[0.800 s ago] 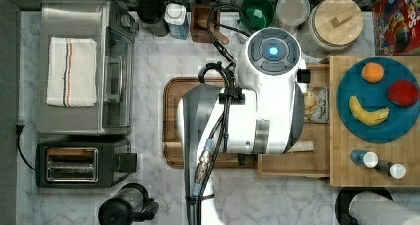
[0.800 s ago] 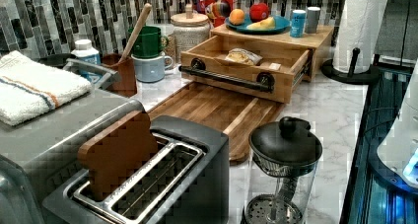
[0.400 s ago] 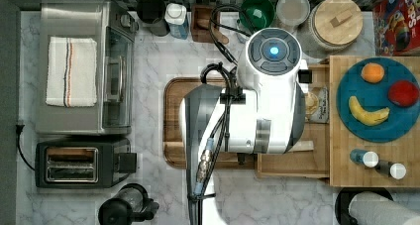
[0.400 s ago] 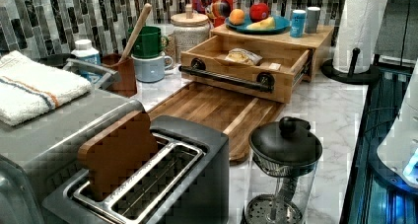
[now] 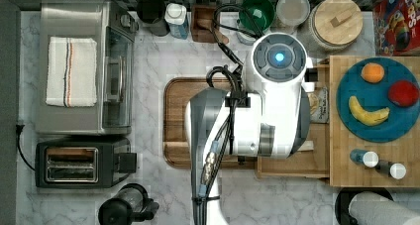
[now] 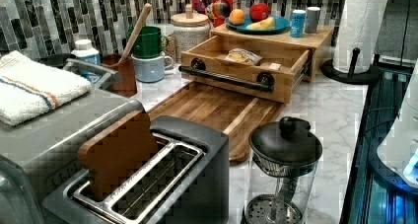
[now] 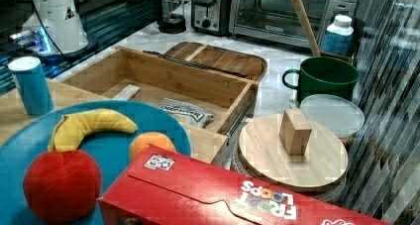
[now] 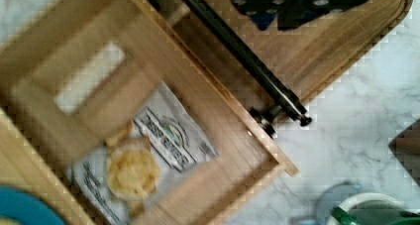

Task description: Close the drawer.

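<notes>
The drawer (image 6: 246, 66) stands pulled open in the upper middle of the left view, its black handle (image 6: 224, 79) over the brown tray (image 6: 217, 110) on the marble table (image 6: 325, 115). A snack bag (image 8: 148, 155) lies inside. The tool (image 8: 297, 2) hangs above the handle; it is only slightly open.

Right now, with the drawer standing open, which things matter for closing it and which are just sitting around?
For the job:
- open light-wood drawer
- its slim black bar handle
- snack packet inside the drawer

Just lying about:
- dark brown wooden tray
- green mug
- blue plate of fruit
- black toaster
- paper towel roll
</notes>
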`<action>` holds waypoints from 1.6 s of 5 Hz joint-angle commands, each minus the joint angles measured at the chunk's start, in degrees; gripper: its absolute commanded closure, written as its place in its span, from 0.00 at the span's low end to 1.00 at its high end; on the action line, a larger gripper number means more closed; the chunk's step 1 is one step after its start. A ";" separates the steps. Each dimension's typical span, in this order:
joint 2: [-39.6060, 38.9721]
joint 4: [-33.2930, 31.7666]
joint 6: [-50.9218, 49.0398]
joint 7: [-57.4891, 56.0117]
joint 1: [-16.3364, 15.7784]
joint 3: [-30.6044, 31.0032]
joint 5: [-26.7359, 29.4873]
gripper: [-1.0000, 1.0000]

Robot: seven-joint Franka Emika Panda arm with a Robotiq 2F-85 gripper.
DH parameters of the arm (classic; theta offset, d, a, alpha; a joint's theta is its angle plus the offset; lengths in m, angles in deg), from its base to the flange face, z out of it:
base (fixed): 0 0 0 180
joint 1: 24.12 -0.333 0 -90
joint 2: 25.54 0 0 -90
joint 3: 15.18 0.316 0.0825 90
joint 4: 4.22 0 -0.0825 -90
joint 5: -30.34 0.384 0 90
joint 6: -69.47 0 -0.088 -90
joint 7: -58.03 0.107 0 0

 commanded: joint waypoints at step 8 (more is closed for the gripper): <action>-5.64 -17.34 21.66 -28.60 -4.09 5.58 -3.39 1.00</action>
